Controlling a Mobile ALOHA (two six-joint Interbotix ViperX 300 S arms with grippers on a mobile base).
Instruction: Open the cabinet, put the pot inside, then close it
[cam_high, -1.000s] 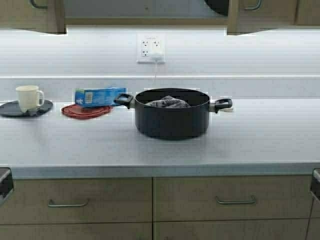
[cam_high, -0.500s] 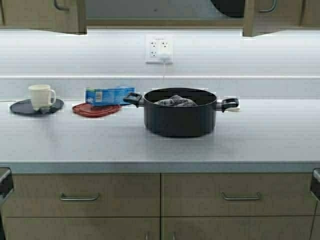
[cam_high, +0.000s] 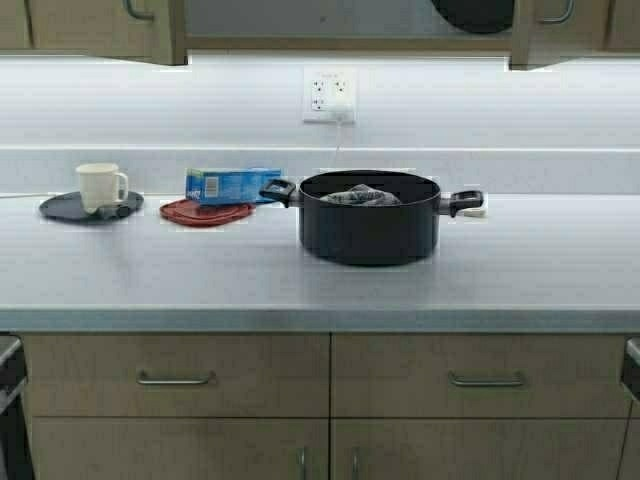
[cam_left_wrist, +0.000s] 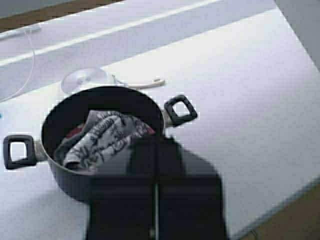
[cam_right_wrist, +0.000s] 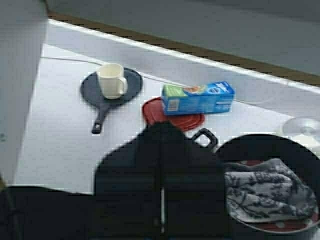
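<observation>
High view shows you the pot (cam_high: 369, 217) sitting mid-counter (cam_high: 300, 285) under the open cabinet (cam_high: 100, 25), both grippers (cam_left_wrist: 155, 150) (cam_right_wrist: 161, 145) pressed together, so every step after the opening is left.

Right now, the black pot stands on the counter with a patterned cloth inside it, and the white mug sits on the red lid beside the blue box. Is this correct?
Not quite. The mug sits on a dark round pan with a handle, not on the red lid; the right wrist view shows it. The rest holds: the pot stands on the counter with a patterned cloth inside, and the lid lies by the blue box.
</observation>
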